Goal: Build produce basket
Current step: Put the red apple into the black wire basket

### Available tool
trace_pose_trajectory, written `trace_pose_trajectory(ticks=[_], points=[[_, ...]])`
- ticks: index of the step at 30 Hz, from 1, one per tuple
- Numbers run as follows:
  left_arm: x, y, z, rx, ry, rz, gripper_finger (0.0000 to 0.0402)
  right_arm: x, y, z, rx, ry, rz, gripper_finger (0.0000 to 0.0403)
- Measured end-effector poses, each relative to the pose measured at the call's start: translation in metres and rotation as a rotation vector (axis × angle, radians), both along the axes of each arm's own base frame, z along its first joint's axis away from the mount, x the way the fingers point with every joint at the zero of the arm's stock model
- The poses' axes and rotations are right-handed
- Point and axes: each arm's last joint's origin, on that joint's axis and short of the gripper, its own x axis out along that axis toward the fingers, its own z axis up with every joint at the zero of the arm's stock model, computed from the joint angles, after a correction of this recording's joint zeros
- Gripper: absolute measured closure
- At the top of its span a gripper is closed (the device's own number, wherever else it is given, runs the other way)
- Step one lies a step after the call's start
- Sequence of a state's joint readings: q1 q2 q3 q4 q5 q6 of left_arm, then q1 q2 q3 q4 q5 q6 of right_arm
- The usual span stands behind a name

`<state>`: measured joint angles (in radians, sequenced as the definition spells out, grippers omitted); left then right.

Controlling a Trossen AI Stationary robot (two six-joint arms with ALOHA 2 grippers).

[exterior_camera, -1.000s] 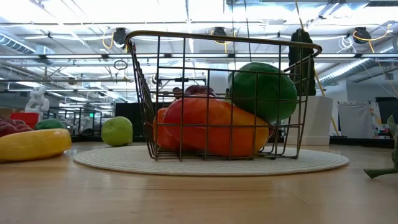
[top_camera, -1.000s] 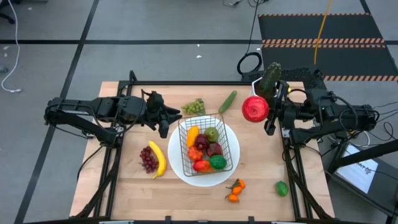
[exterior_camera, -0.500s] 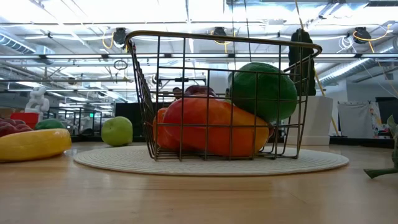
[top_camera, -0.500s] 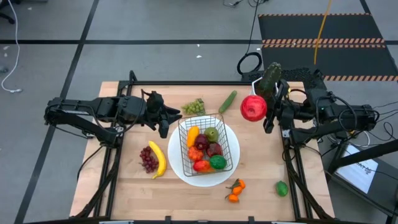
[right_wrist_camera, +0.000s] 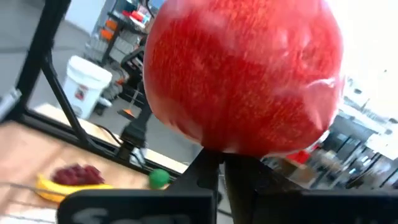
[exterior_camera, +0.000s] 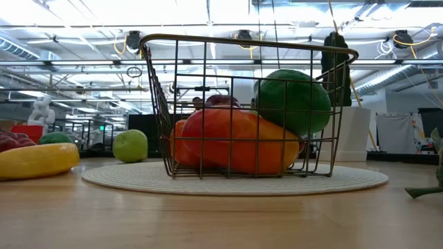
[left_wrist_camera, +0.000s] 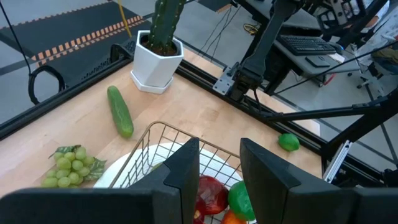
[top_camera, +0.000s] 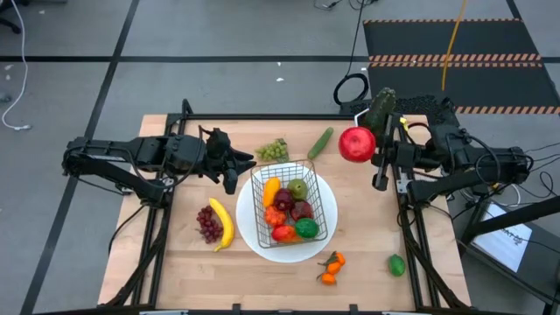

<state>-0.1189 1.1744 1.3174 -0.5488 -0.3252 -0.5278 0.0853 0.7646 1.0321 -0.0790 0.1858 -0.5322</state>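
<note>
Wood tabletop, near edge first: tangerines and a lime lie loose on the robot's right side, purple grapes and banana on the left, none in the basket yet.

Mid-table: wire basket sits on the white plate, already holding an orange pepper, a pear, dark red apples, a tomato and a green fruit. Low view shows them piled roughly to three-quarters of the wall height, so room is left.

Left gripper hovers just off the basket's far-left corner, jaws a little apart, nothing between them in its wrist view. Looks parked.

Far side: green grapes and cucumber are loose near the back edge, cactus pot at the back right corner.

Right gripper is clamped shut on the stem of a big red apple, held in the air beside the cactus, apart from the basket.

Step in hand, as I read it: carrying the red apple over to the basket. Next move calls for a sweep toward the basket, clearing the rim, then lowering over a free spot before letting go. Apple is large against the basket, and the left gripper sits close to that corner, so clearance is the thing to watch.

Versus a second ago: the apple and right gripper have shifted slightly toward the back edge. Left arm, basket contents and loose produce are unchanged.
</note>
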Motion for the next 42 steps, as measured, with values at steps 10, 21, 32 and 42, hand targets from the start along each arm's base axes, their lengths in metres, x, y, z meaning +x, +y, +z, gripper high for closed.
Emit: trace_pose_trajectory(ticks=[10,21,32,42], points=[[0.0,0.0,0.0,0.0,0.0,0.0,0.0286,0.018,0.0,-0.007,0.384,-0.007,-0.021,0.0398],[0.0,-0.001,0.0,0.082,0.022,-0.056,0.0286,0.067,0.004,-0.018,0.821,-0.091,0.025,0.0398],[0.0,0.002,0.0,0.168,0.043,-0.089,0.0286,0.1,0.01,-0.039,1.252,-0.133,-0.005,0.0398],[-0.011,0.013,-0.003,0.192,0.118,-0.195,0.0286,0.127,0.034,-0.06,1.267,-0.032,-0.04,0.0398]])
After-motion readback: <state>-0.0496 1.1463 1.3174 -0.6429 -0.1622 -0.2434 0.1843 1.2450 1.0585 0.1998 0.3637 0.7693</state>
